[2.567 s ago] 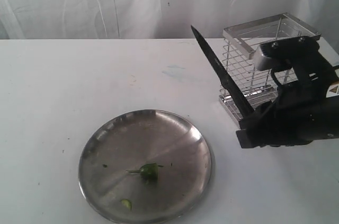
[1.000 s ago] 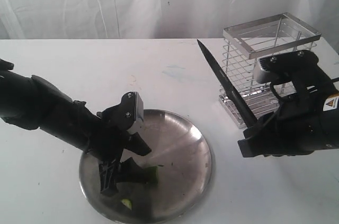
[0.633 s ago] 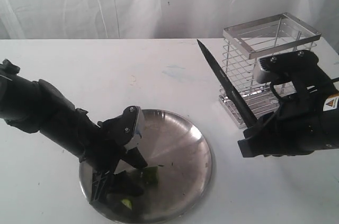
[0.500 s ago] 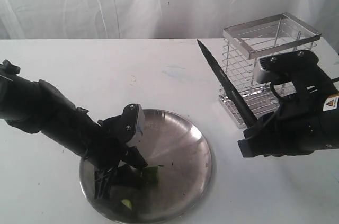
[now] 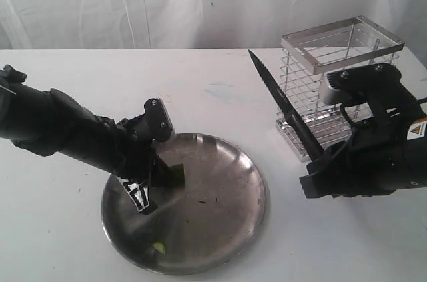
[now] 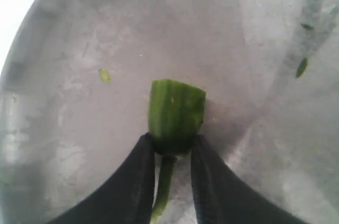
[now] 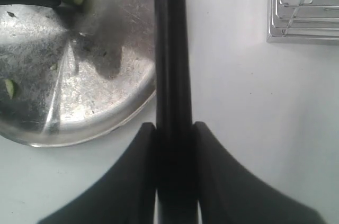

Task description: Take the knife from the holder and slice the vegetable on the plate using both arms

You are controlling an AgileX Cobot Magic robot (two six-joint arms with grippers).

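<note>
The dark-green vegetable (image 5: 175,174) sits over the left part of the metal plate (image 5: 220,219), and my left gripper (image 5: 163,177) is shut on its stem end. In the left wrist view the two black fingers (image 6: 139,176) pinch the vegetable (image 6: 176,113) at its base, with the thin stem running back between them above the plate (image 6: 79,49). To the right of the plate, my right gripper (image 5: 319,159) is shut on the handle of the black knife (image 5: 283,102), whose blade points up and back-left in front of the wire holder (image 5: 347,42). From the right wrist the knife (image 7: 172,49) runs straight out of the gripper (image 7: 173,126).
A small light-green slice (image 5: 159,247) lies near the plate's front rim and also shows as the slice (image 7: 9,87) in the right wrist view. The holder (image 7: 307,7) stands on the white table (image 5: 200,89) behind the right arm. A white curtain hangs behind the table.
The left arm came in over the plate, shut on the vegetable and drew it from the front middle toward the left back. The right arm with the knife has stayed put.
</note>
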